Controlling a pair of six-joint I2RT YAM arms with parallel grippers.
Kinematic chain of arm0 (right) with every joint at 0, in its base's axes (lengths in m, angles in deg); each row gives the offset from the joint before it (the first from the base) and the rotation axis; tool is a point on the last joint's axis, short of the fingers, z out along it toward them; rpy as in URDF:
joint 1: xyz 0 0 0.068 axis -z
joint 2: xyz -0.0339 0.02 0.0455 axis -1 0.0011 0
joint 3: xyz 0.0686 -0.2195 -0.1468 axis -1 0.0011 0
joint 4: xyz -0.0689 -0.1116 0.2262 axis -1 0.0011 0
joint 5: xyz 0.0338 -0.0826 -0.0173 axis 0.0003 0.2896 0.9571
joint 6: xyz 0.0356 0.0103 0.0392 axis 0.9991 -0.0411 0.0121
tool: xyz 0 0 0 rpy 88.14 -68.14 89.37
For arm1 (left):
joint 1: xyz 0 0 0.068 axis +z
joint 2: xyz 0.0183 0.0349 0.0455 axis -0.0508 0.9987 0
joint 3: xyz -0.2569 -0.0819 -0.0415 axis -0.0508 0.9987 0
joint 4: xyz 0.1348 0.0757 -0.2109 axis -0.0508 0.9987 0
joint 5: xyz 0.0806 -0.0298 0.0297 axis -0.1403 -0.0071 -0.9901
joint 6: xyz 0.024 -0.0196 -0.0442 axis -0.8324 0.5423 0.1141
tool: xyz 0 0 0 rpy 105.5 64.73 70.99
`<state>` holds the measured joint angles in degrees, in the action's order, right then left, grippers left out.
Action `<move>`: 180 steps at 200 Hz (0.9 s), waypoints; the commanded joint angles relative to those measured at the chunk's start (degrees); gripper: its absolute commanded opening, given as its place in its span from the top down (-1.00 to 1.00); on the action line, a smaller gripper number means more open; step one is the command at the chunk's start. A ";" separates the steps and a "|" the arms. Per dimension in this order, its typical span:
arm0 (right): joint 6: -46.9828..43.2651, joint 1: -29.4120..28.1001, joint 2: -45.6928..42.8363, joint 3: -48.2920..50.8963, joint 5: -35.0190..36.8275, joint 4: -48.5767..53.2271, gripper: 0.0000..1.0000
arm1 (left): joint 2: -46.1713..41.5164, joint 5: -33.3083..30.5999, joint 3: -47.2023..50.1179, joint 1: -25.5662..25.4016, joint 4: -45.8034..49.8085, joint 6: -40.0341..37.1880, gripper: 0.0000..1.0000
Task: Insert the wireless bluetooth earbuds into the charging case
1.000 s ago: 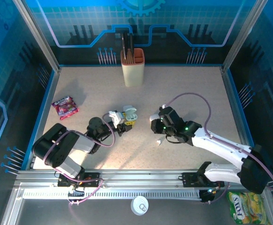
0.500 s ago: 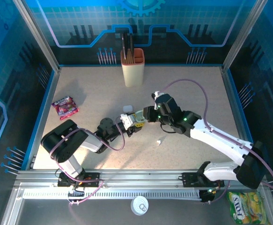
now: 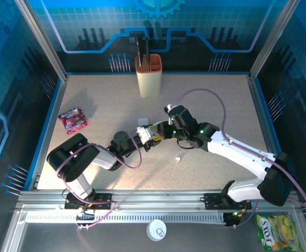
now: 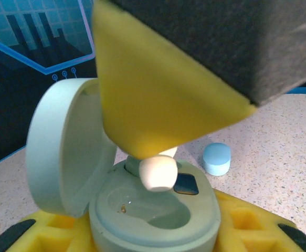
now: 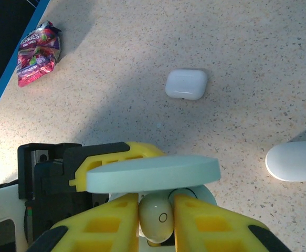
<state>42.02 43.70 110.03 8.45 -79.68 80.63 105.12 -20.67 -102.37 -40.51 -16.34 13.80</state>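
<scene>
My left gripper (image 3: 144, 138) (image 4: 153, 233) is shut on the base of the mint-green charging case (image 4: 158, 210), which stands open with its lid (image 4: 63, 152) tipped up to the left. My right gripper (image 3: 159, 131) (image 5: 156, 220) is shut on one whitish earbud (image 5: 156, 218). In the left wrist view that earbud (image 4: 157, 172) hangs at the tip of the right gripper's yellow finger (image 4: 158, 94), just above the case's wells. The lid (image 5: 153, 173) shows edge-on in the right wrist view. Another small white earbud (image 3: 178, 158) lies on the table near the right arm.
A white rectangular case (image 5: 186, 84) and a white pebble-shaped case (image 5: 294, 160) lie on the table beyond the grippers. A small pale-blue cylinder (image 4: 217, 158) sits nearby. A red snack packet (image 3: 73, 118) is at the left, a knife holder (image 3: 148, 73) at the back.
The right gripper has swung left with its earbud until it hangs over the open case. The left gripper has carried the case to the right to meet it.
</scene>
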 commanded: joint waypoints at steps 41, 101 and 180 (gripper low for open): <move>-0.26 -1.48 2.41 -2.04 -3.01 0.11 0.58 | 1.25 -0.46 -1.51 -0.79 -1.51 -0.56 0.43; -0.14 -1.83 1.51 -2.23 -1.49 1.68 0.26 | 1.85 -0.42 -1.91 -0.75 -1.57 -0.49 0.43; -3.95 1.61 -7.17 -0.49 1.27 2.75 0.26 | 2.16 0.65 -0.83 -0.71 -1.54 -1.70 0.42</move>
<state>41.00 43.52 104.74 7.92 -79.16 82.29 106.58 -20.94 -102.77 -40.91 -16.21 13.78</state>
